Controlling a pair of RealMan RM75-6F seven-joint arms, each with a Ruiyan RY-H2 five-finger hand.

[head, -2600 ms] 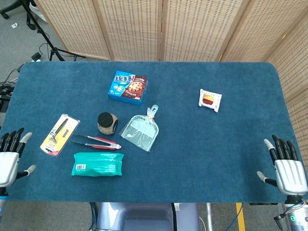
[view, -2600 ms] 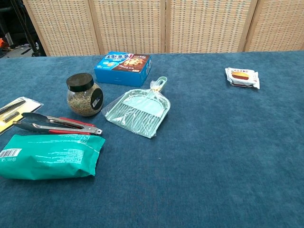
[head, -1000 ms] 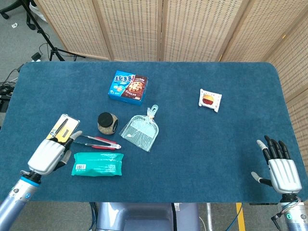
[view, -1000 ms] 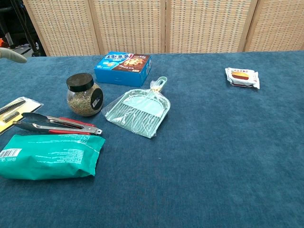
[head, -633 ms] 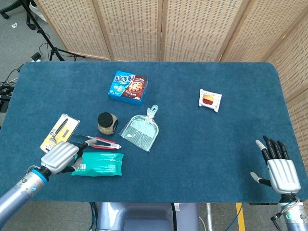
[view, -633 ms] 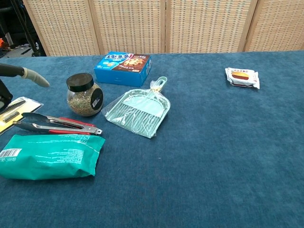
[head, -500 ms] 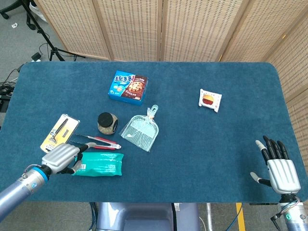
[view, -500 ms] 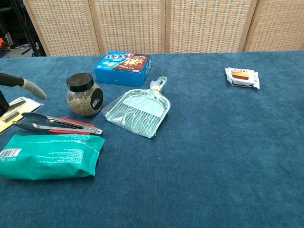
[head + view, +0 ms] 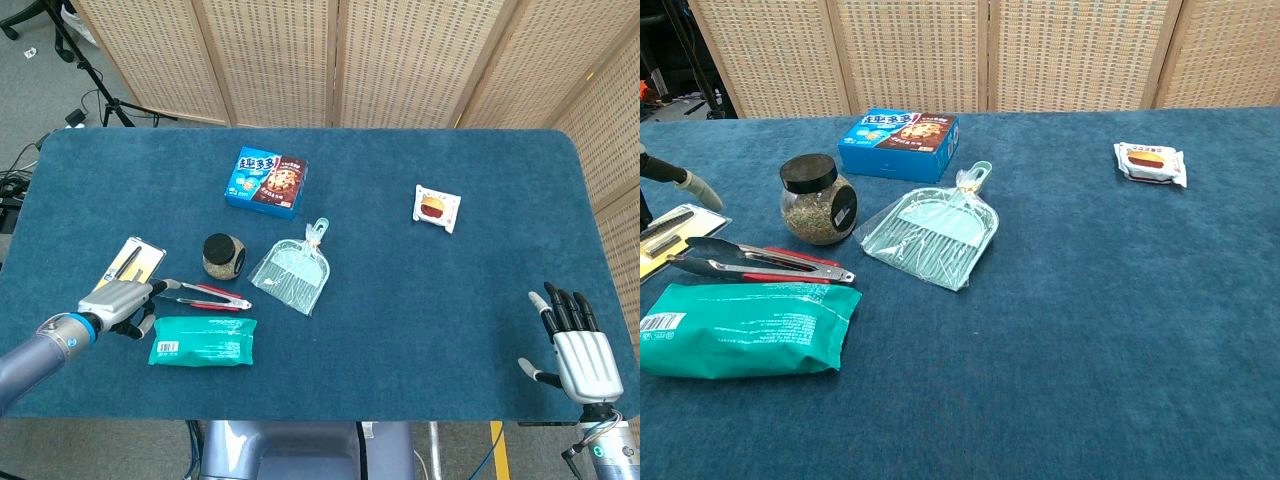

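My left hand (image 9: pixel 117 300) hovers at the left end of the red-handled tongs (image 9: pixel 203 294), between the yellow carded tool pack (image 9: pixel 130 265) and the green wipes pack (image 9: pixel 203 341). Its fingers hang down with nothing in them. In the chest view only a grey fingertip (image 9: pixel 695 188) of it shows at the left edge, above the carded pack (image 9: pixel 670 230) and the tongs (image 9: pixel 760 262). My right hand (image 9: pixel 578 350) is at the table's front right corner, fingers spread and empty, far from everything.
A spice jar (image 9: pixel 224 255) sits behind the tongs and a mint dustpan set (image 9: pixel 292 268) to their right. Behind them lies a blue cookie box (image 9: pixel 266 181). A small snack packet (image 9: pixel 437 208) lies at the back right. The blue table (image 9: pixel 420 300) ends at folding screens.
My left hand came in from the front left table edge, passed over the green pack's left end, then shifted back and left to the tongs' end. The right hand barely moved.
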